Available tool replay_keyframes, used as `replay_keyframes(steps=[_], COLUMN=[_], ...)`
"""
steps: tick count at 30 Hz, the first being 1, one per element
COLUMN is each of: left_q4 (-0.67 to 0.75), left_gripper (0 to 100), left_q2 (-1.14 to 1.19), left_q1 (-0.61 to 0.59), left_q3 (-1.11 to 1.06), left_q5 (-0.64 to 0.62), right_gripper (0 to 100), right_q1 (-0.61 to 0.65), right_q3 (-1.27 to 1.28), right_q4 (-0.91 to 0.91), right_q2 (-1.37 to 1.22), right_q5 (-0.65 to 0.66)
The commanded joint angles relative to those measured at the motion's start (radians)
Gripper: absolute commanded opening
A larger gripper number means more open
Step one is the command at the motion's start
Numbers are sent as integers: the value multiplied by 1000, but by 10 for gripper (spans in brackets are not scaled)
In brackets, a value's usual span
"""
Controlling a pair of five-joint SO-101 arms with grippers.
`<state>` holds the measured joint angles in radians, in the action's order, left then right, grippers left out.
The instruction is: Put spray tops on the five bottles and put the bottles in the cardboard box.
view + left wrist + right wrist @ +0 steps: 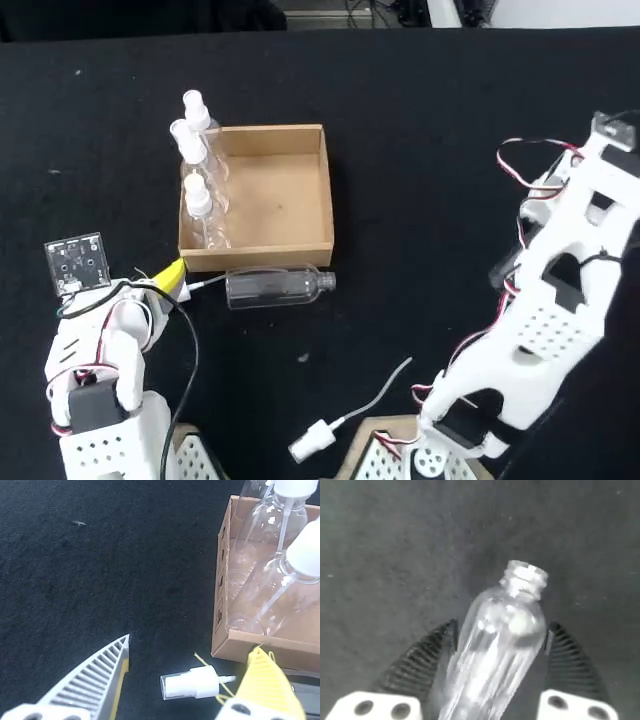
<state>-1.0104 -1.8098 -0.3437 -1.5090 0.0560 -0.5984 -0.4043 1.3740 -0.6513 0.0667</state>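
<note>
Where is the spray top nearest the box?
In the left wrist view, the spray top lies on the table just off the box's near left corner, between the open left gripper's fingers.

Overhead view, close wrist views, left shares box [285, 195]

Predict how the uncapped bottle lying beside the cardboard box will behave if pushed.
The bottle probably rolls easily: it is round and lies on its side. It looks like clear, empty plastic, so it is likely light and possibly slippery to grip.
</note>
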Motion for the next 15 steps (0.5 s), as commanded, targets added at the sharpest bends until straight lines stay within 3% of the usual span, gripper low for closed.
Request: replay_keyframes(steps=[1,6,9,12,15], left_q4=[0,0,0,0,0], left_gripper=[249,249,249,249,249], left_q2=[-14,-14,-14,-14,-14], left_q1=[-13,-13,-15,-12,-12], left_q3=[35,35,36,36,36], left_q5=[8,8,8,8,8], right_gripper=[257,236,116,6,10], right_q1=[2,5,21,61,92], right_q3=[-110,-245,-332,-400,-426], right_q4=[51,183,204,207,256], right_q2=[-39,-105,-128,-151,-162], right_q5=[-5,2,6,101,186])
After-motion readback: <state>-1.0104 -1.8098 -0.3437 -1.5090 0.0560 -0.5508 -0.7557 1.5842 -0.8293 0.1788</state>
